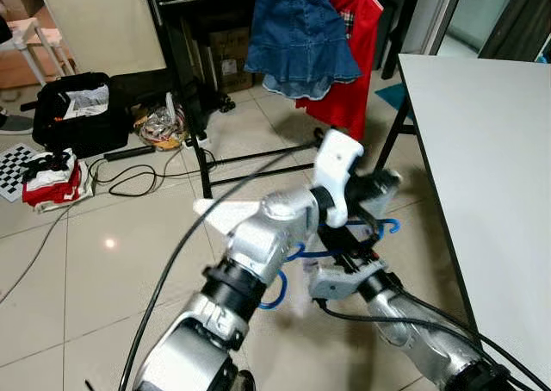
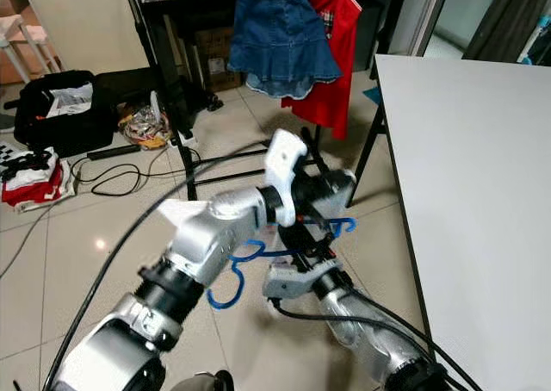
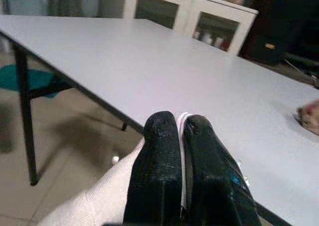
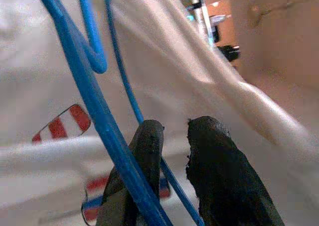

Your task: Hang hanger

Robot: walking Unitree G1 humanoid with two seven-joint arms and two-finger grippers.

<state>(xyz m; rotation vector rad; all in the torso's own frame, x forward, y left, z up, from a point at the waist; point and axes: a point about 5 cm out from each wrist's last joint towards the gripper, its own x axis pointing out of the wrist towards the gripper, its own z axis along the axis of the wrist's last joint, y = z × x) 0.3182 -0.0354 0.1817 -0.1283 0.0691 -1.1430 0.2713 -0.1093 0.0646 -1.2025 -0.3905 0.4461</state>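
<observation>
Right wrist view: thin blue wire hanger (image 4: 94,106) crossing white fabric garment (image 4: 45,151), right end effector (image 4: 172,131) sitting slightly parted around the wire. Left wrist view: left end effector (image 3: 180,129) clenching white cloth beside the smooth grey worktop (image 3: 149,66). Head views: hanger hanging between both arms above the tiled floor (image 1: 95,270).

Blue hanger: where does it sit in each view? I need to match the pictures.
Left eye view: blue hanger low centre, between the two arms.
Right eye view: same spot, slightly further left.
Left wrist view: left gripper pinches the white garment, white table behind.
Right wrist view: hanger wires cross the white garment.
Shared landmark: the white table, at right in both eye views.
</observation>
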